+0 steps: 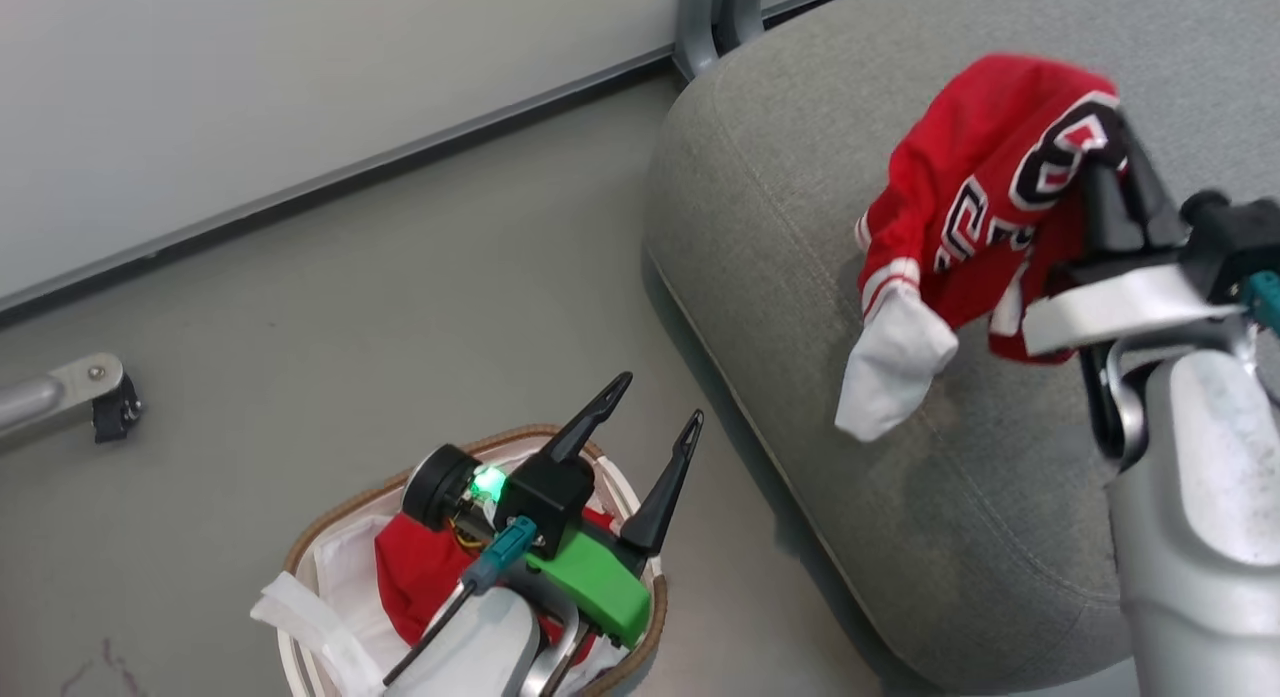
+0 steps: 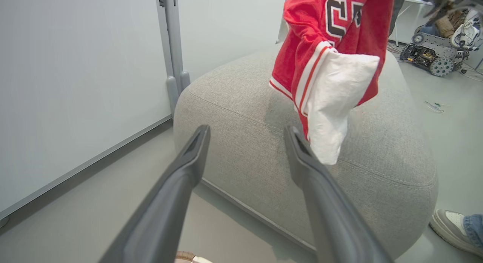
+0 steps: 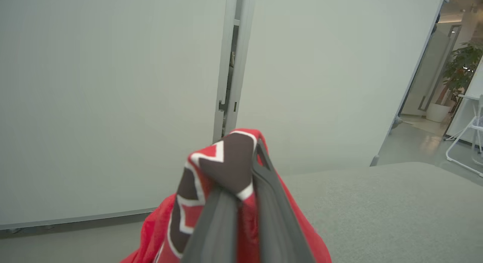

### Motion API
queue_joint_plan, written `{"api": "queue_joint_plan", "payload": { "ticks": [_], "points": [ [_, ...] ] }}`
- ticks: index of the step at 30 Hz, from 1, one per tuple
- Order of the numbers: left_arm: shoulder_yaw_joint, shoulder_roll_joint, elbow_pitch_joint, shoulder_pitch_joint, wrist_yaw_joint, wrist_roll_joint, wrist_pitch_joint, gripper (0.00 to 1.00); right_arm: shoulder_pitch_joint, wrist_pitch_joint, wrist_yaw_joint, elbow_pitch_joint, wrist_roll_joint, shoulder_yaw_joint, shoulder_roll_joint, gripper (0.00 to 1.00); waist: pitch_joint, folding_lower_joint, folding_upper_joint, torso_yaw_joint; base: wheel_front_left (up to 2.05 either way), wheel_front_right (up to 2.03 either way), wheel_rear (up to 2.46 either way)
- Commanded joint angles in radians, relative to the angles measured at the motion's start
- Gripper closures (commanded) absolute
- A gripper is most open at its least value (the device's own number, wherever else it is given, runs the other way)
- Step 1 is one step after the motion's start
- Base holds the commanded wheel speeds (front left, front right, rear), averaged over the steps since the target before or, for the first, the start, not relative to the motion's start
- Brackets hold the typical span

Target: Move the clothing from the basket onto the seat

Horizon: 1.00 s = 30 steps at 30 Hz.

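Observation:
A red jersey (image 1: 975, 192) with black white-outlined numerals hangs above the grey seat (image 1: 800, 227), pinched in my right gripper (image 1: 1100, 162), which is shut on it. A white sleeve end (image 1: 890, 362) dangles from it just over the cushion. The right wrist view shows the jersey (image 3: 222, 168) bunched between the closed fingers. My left gripper (image 1: 655, 417) is open above the basket (image 1: 640, 657), holding nothing. Another red garment (image 1: 420, 572) lies inside the basket on the white liner (image 1: 345, 567). In the left wrist view the jersey (image 2: 332, 25) hangs over the seat (image 2: 245, 142).
The basket stands on the grey floor beside the seat's left edge. White wall panels with a grey post (image 1: 700, 22) run behind. A metal caster leg (image 1: 95, 392) sits at far left. A person's shoe (image 2: 453, 227) and a small wheeled machine (image 2: 434, 53) lie beyond the seat.

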Motion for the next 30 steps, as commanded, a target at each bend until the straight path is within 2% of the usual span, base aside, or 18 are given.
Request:
{"api": "queue_joint_plan", "payload": {
  "ticks": [1,4,9,15,17,22,30],
  "points": [
    [0.001,0.013,-0.011,-0.028,-0.003,0.010,-0.001,0.00,-0.045,-0.002,-0.001,-0.008,-0.024,-0.024,-0.003,1.00,0.076,0.0000,-0.0001,0.047,0.00,0.00,0.00],
    [-0.007,0.023,-0.037,-0.063,-0.003,0.025,-0.001,0.00,-0.153,-0.002,-0.001,-0.006,-0.086,-0.100,-0.006,1.00,0.162,0.0000,-0.0001,0.086,0.00,0.00,0.00],
    [-0.028,0.043,-0.090,-0.130,-0.003,0.052,-0.001,0.00,-0.324,-0.002,-0.001,0.017,-0.139,-0.205,-0.093,1.00,0.311,0.0000,-0.0001,0.150,0.00,0.00,0.00],
    [-0.018,0.072,-0.147,-0.189,-0.003,0.075,-0.001,0.00,-0.497,-0.002,-0.001,0.096,-0.150,-0.320,-0.189,1.00,0.457,0.0000,-0.0001,0.180,0.00,0.00,0.00],
    [-0.011,0.084,-0.161,-0.201,-0.003,0.085,-0.001,0.00,-0.530,-0.002,-0.001,0.116,-0.161,-0.346,-0.203,1.00,0.491,0.0000,-0.0001,0.184,0.00,0.00,0.00],
    [0.007,0.096,-0.195,-0.218,0.006,0.110,-0.001,0.00,-0.550,-0.002,-0.001,0.157,-0.177,-0.395,-0.214,1.00,0.550,0.0000,-0.0001,0.187,0.00,0.00,0.00],
    [0.024,0.109,-0.202,-0.191,0.012,0.120,-0.001,0.00,-0.449,-0.002,-0.001,0.203,-0.200,-0.427,-0.172,1.00,0.576,0.0000,-0.0001,0.176,0.00,0.00,0.00]
  ]
}}
